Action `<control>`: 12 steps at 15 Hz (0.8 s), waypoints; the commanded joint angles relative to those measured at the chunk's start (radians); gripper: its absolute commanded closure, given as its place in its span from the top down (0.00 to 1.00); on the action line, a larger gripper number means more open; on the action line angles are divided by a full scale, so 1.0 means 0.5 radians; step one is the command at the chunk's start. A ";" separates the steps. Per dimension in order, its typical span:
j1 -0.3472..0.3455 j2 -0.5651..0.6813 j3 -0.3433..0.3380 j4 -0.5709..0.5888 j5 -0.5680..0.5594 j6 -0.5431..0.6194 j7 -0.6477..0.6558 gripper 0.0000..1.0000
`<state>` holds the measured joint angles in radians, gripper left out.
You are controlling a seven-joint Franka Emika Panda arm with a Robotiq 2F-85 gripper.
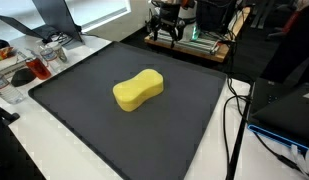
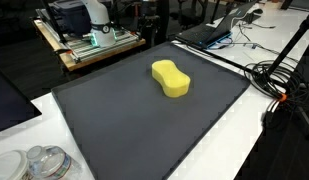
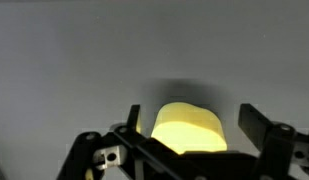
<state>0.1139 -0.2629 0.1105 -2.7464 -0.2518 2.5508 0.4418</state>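
A yellow, peanut-shaped sponge (image 1: 138, 91) (image 2: 171, 79) lies flat near the middle of a dark grey mat (image 1: 84, 110) (image 2: 124, 120). In the wrist view the sponge (image 3: 189, 128) shows between my two dark fingers, and my gripper (image 3: 192, 112) is open with nothing touching either finger. In an exterior view my gripper (image 1: 166, 28) hangs at the mat's far edge, well away from the sponge and not over it. The sponge's lower part is hidden behind the gripper body in the wrist view.
Glass jars and dishes (image 1: 39, 62) (image 2: 39, 163) stand on the white table beside the mat. Cables (image 1: 234, 110) (image 2: 279, 85) and laptops (image 2: 209, 30) lie along another side. A wooden bench with equipment (image 2: 89, 40) is behind the mat.
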 commanded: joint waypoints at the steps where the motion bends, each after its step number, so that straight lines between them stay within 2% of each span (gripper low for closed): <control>1: -0.071 0.040 -0.218 0.001 0.371 0.184 -0.516 1.00; 7: -0.050 0.062 -0.613 0.037 1.134 0.143 -1.369 1.00; 12: -0.091 0.269 -0.766 0.245 1.449 0.048 -1.766 1.00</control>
<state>0.0775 -0.2129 -0.2432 -2.7091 0.3904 2.6166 -0.3444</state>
